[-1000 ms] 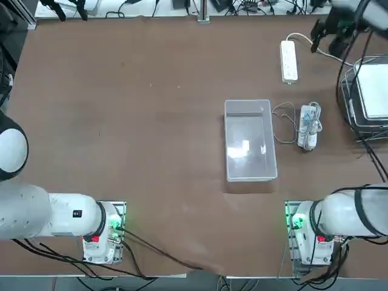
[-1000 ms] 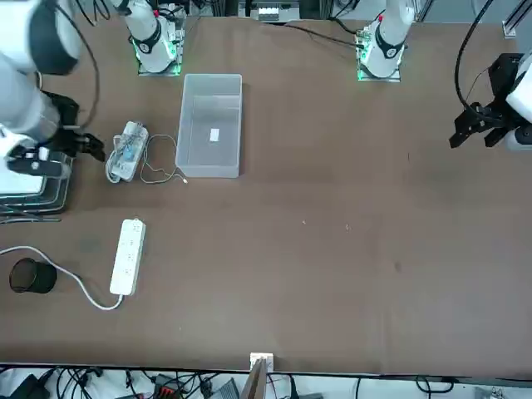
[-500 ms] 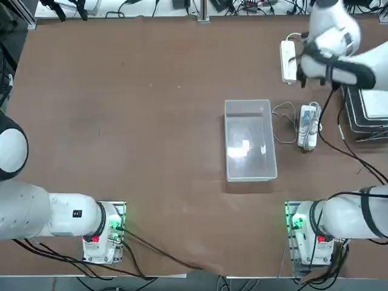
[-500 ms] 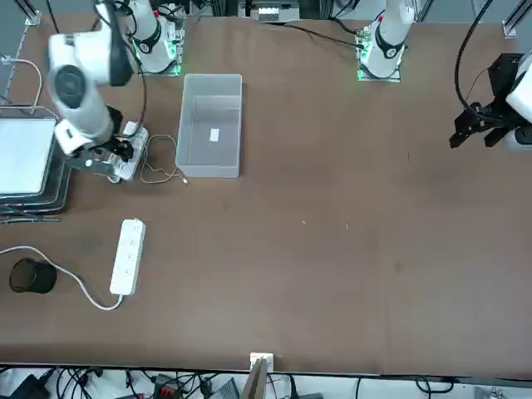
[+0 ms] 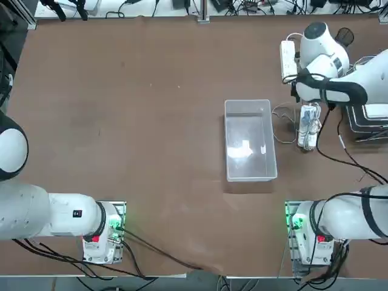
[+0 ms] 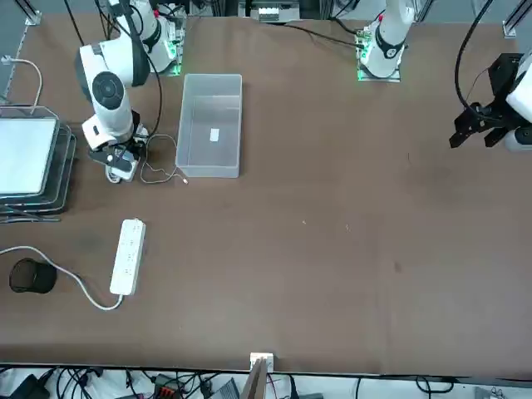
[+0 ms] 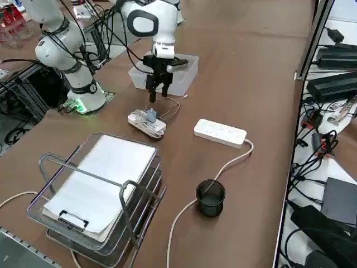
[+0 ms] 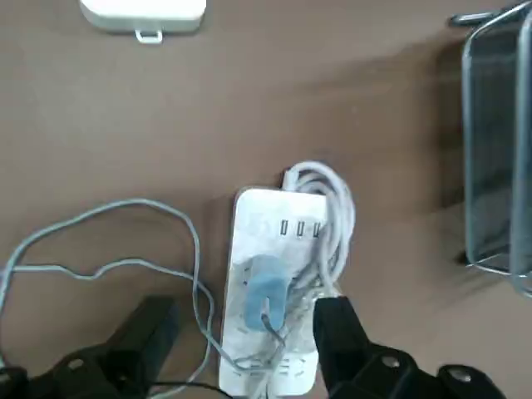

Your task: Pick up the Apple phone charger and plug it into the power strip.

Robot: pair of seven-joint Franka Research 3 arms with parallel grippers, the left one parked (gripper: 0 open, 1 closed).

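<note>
Two fingers wide open and empty above the charger, so it's pickup time: lower around it.

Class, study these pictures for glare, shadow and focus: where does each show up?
Top view: glare on the bin floor, shadow along its lower edge; front view: a small bright patch in the bin; right wrist view: soft focus on the charger, a broad shadow beside the wire rack.

Top view straight down overhead
</note>
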